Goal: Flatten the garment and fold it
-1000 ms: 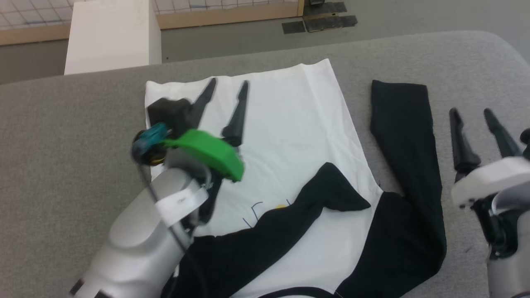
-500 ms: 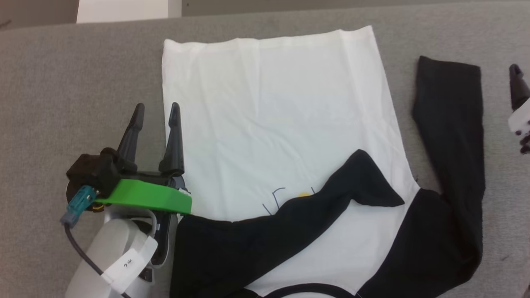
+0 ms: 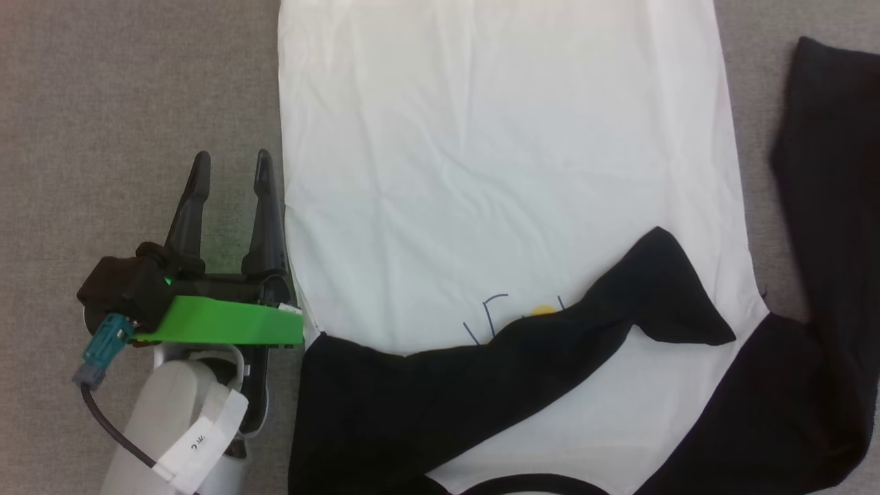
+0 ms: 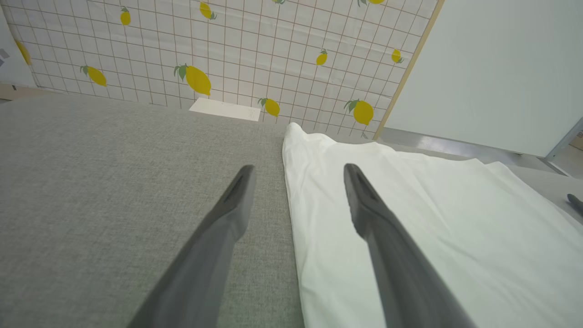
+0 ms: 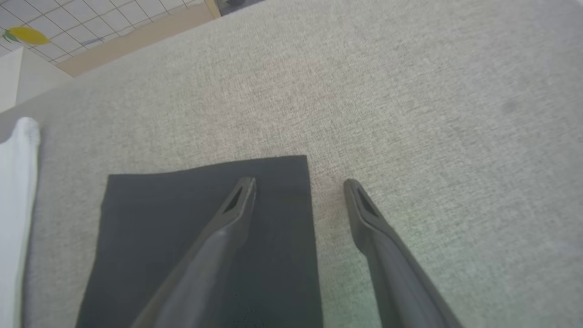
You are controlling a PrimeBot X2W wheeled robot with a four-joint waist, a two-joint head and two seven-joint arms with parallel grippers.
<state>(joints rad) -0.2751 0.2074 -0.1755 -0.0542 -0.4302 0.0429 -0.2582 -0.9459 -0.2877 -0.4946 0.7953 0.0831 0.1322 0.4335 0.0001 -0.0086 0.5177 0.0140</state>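
The garment [image 3: 495, 158] lies spread on a grey padded surface, white body uppermost. One black sleeve [image 3: 495, 371] is folded across its lower part, half covering a small blue-and-yellow print [image 3: 512, 316]. The other black sleeve [image 3: 825, 240] stretches out along the right side. My left gripper [image 3: 230, 161] is open, straddling the garment's left edge [image 4: 291, 218], one finger over the cloth and one over the grey surface. My right gripper [image 5: 298, 184] is open above the flat cuff end of the black sleeve [image 5: 200, 237], one finger over it and one past its edge.
The grey padded surface [image 3: 103, 103] extends on all sides of the garment. Beyond its far edge stand a lemon-patterned tiled wall [image 4: 255, 50] and a pale panel [image 4: 501, 68].
The head camera has tilted down and closer, so the whole picture shifted. My left arm drew back off the white body to the garment's left edge. The right gripper has left the head view.
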